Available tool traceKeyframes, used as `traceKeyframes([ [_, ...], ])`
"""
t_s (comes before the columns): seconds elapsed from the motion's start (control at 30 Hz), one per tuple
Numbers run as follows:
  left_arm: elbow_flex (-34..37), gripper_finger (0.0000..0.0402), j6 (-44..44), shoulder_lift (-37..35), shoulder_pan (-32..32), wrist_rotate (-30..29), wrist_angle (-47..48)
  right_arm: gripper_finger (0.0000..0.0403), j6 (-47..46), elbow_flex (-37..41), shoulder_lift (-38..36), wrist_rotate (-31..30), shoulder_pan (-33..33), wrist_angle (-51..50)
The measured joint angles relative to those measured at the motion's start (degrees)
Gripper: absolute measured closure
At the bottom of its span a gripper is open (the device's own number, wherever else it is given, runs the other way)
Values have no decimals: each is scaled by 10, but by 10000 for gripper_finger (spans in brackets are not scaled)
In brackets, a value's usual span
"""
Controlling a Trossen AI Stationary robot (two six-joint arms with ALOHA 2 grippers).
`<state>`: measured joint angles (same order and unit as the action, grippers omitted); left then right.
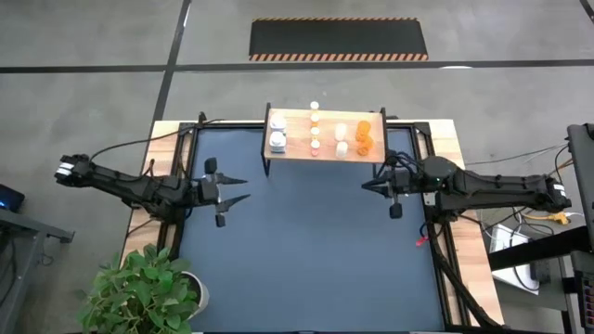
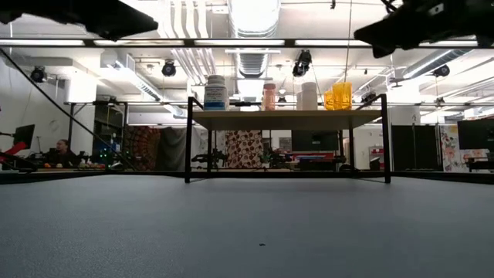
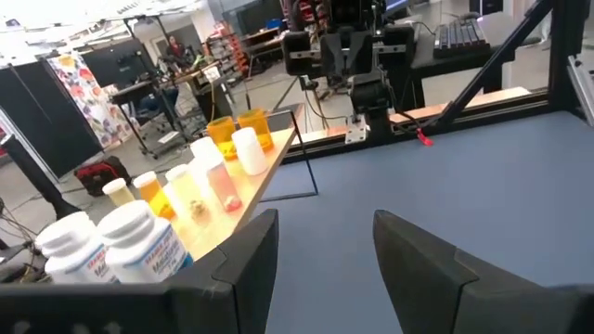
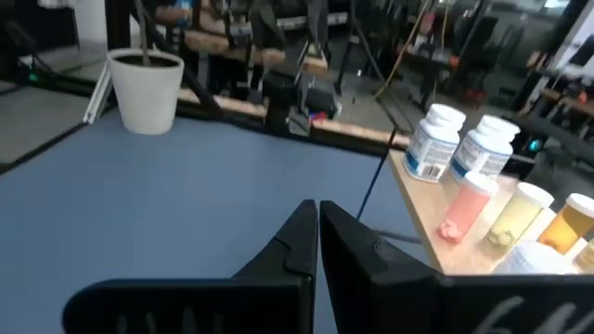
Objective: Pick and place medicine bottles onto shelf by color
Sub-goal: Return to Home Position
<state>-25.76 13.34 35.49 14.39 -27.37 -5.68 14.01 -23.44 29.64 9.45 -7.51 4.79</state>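
Small white and orange medicine bottles stand upright on the light-wood, black-legged shelf, at the far side from both arms. My left gripper hangs open and empty. My right gripper, closed on nothing, seems the nearer to it.

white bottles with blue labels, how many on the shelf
2, both at the shelf's left end in the high view: one white labelled bottle by the top edge, the other just below it. In the low view one hides the other.

Potted plant at corner of wooden table; blue mat covers tabletop; hazard-striped black mat on floor beyond.
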Motion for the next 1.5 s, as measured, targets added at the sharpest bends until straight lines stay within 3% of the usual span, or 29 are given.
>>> traceKeyframes([
  [0.73, 135, 240, -12, -173, 0, 0, -66, 394, 11, 165, -296, 1, 0, 9],
  [1.2, 250, 240, -11, -283, -1, 0, -140, 394, 20, 227, -293, 30, 0, 35],
  [1.5, 253, 240, -67, -291, 0, 1, -114, 394, 16, 227, -290, 27, 0, 12],
])
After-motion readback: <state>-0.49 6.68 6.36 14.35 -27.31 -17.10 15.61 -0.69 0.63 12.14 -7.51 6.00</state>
